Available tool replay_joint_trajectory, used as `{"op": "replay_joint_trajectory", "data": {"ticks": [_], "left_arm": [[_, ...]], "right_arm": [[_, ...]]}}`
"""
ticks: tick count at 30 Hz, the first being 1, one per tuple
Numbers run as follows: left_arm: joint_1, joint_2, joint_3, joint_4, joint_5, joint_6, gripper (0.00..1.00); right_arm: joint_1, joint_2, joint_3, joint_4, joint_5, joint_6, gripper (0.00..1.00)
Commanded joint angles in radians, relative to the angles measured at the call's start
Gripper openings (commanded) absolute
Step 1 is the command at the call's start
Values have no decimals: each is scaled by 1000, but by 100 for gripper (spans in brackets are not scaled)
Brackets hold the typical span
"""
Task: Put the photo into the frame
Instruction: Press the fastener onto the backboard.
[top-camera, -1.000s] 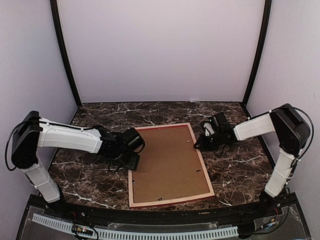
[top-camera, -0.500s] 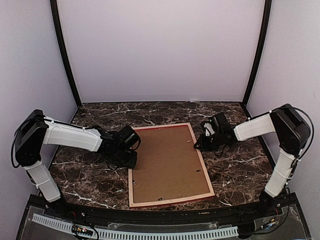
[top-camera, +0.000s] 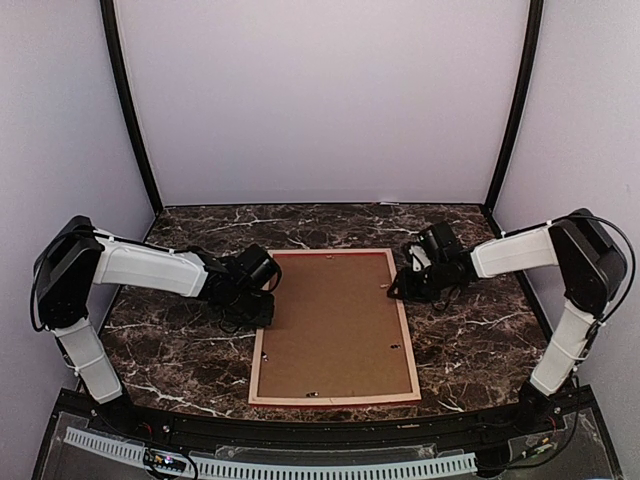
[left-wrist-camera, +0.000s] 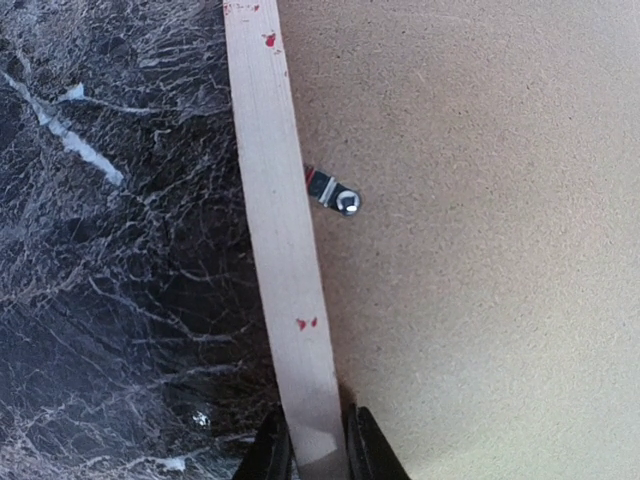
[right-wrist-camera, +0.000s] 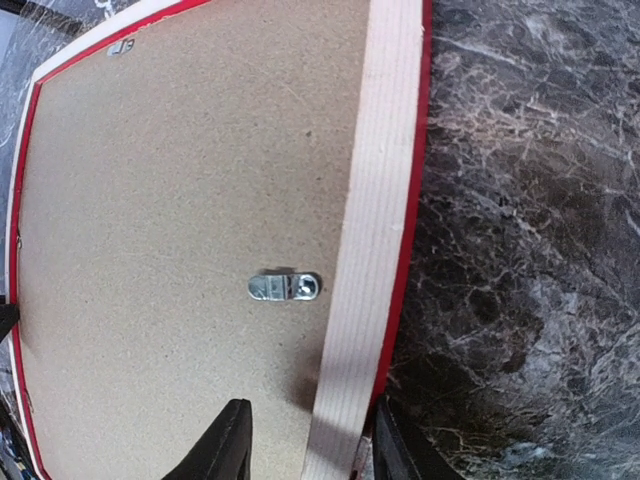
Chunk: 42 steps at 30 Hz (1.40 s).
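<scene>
The frame (top-camera: 409, 345) lies face down on the marble table, pale wood back up, red showing at its edges. The brown backing board (top-camera: 335, 320) fills it. The photo is hidden. My left gripper (top-camera: 262, 312) is shut on the frame's left rail (left-wrist-camera: 275, 200); its fingertips (left-wrist-camera: 272, 452) pinch the pale wood from both sides. My right gripper (top-camera: 397, 288) is open and straddles the right rail (right-wrist-camera: 375, 200), with one finger (right-wrist-camera: 228, 440) over the backing board and the other at the red outer edge.
Small metal turn clips (left-wrist-camera: 335, 193) (right-wrist-camera: 285, 287) sit on the backing board by the rails. Dark marble table (top-camera: 480, 330) lies around the frame. Walls enclose the back and sides, and a black rail (top-camera: 300, 440) runs along the near edge.
The frame has turned from slanted to nearly square with the table. Its near left corner swung left. My left gripper moved farther back along the left rail. The right gripper barely moved.
</scene>
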Motion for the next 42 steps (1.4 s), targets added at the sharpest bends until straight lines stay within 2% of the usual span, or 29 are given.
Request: {"op": "replay_joint_trajectory", "data": {"ticks": [1, 13, 17, 21, 34, 42], "left_arm": [[-5, 30, -3, -43, 5, 50, 10], [-5, 26, -10, -35, 30, 51, 10], [-4, 28, -10, -33, 32, 50, 10], [-5, 29, -10, -35, 32, 50, 10], [-5, 32, -11, -35, 33, 51, 10], [-4, 36, -3, -47, 30, 53, 10]], "right_arm": [[8, 26, 57, -14, -7, -29, 42], [9, 118, 146, -30, 50, -54, 47], [9, 118, 170, -23, 44, -37, 54], [7, 127, 200, -29, 55, -2, 56], [12, 186, 240, -63, 140, 7, 54], [34, 179, 240, -126, 175, -81, 51]]}}
